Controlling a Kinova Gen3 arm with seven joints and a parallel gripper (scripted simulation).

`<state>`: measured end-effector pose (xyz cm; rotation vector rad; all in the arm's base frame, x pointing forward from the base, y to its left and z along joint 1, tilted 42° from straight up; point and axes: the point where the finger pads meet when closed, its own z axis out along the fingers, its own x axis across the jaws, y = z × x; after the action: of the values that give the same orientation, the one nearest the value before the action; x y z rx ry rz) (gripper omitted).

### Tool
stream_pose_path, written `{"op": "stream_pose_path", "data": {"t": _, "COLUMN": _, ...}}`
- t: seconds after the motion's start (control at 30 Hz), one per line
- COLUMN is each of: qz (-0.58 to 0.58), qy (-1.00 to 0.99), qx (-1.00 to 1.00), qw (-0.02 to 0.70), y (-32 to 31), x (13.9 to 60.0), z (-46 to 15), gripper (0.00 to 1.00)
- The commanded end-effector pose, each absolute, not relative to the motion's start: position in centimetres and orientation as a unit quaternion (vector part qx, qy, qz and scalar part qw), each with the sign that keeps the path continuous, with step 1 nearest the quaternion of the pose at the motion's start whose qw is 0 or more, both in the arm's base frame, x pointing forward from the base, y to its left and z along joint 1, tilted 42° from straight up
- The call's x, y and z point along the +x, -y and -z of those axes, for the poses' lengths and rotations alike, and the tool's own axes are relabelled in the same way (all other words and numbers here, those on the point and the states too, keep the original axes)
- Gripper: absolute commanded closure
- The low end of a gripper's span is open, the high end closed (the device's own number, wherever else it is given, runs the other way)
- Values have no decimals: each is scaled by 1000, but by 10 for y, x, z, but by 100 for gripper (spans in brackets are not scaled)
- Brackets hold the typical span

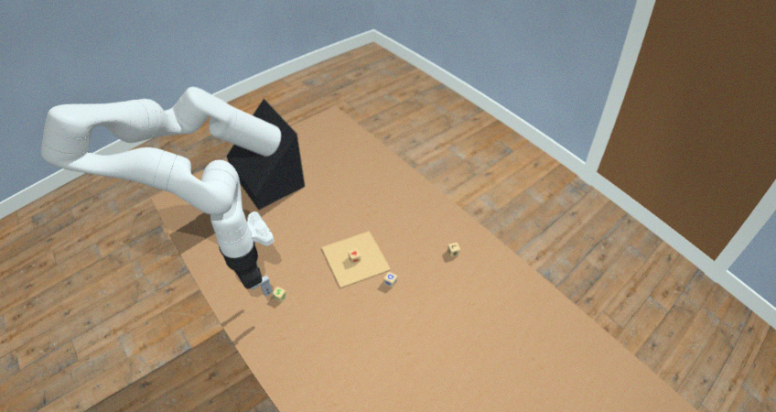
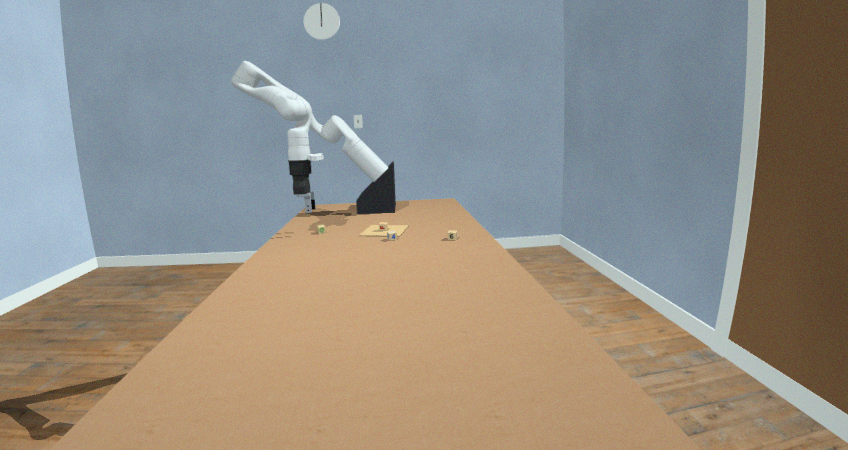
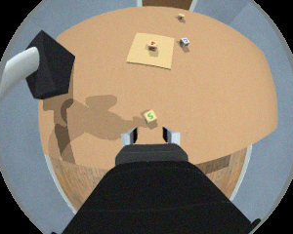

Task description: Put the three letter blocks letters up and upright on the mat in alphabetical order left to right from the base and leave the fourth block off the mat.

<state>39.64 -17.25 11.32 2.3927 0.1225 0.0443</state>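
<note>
The yellow mat (image 1: 337,275) (image 2: 368,232) (image 3: 161,61) lies flat. A block with a red heart-like mark on top (image 1: 354,255) (image 2: 383,225) (image 3: 152,46) sits on it. A block with a blue D (image 1: 390,278) (image 2: 391,236) (image 3: 185,42) lies off the mat, just past its corner. A block with a black mark, perhaps L (image 1: 453,249) (image 2: 452,235) (image 3: 181,17), lies farther off. A block with a green S (image 1: 278,293) (image 2: 321,229) (image 3: 150,116) lies on the table, turned askew. My gripper (image 3: 149,133) is open and empty, above the table beside the S block.
The black robot base (image 1: 266,168) (image 2: 377,196) (image 3: 50,65) stands at the table's end. The table (image 1: 436,326) (image 2: 380,326) (image 3: 225,88) has its long edge close to my gripper. The arm's shadow falls near the S block.
</note>
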Motion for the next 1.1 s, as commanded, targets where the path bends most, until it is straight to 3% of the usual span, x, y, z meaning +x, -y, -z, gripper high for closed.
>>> {"op": "stream_pose_path", "data": {"t": 0.0, "qz": -18, "qy": -50, "qx": 931, "qw": 361, "y": 170, "x": 396, "z": -113, "gripper": 0}}
{"op": "stream_pose_path", "data": {"t": 0.63, "qz": -18, "qy": -40, "qx": 931, "qw": 363, "y": 166, "x": 398, "z": -111, "gripper": 0}}
{"op": "stream_pose_path", "data": {"t": 1.07, "qz": -37, "qy": 3, "qx": 935, "qw": 352, "y": 77, "x": 416, "z": -62, "gripper": 0}}
